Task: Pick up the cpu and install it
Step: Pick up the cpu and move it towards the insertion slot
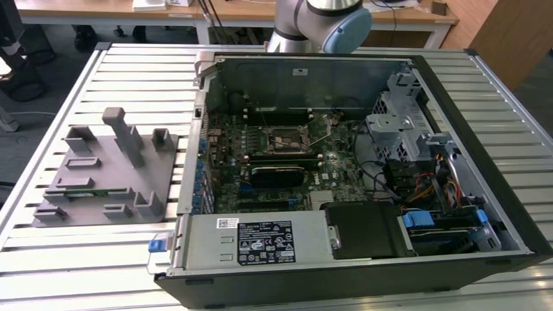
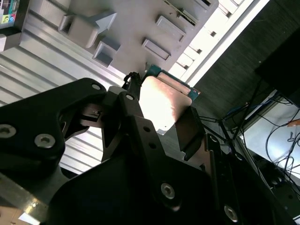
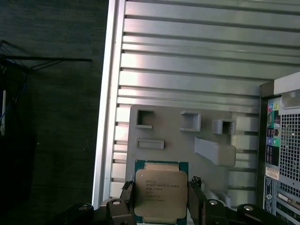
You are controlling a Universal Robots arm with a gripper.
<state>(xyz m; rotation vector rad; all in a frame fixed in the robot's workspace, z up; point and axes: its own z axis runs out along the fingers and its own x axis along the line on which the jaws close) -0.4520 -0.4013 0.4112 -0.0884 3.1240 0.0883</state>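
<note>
The cpu (image 3: 161, 191), a flat square chip with a silver lid and a thin green edge, is clamped between the two black fingers of my gripper (image 3: 161, 199), which is shut on it. In the second wrist view the cpu (image 2: 164, 101) catches bright light between the fingers (image 2: 136, 112). It hangs above the grey plastic fixture (image 3: 178, 140) and the slatted table, not touching either. In the exterior view the open socket (image 1: 288, 139) sits in the middle of the motherboard inside the computer case (image 1: 484, 162).
The grey fixture (image 1: 103, 172) with upright blocks lies on the slatted table (image 1: 121, 65) at the exterior view's left of the case. My arm (image 1: 324, 23) stands behind the case. The case holds a drive cage (image 1: 402, 126), cables and a power supply (image 1: 259, 240).
</note>
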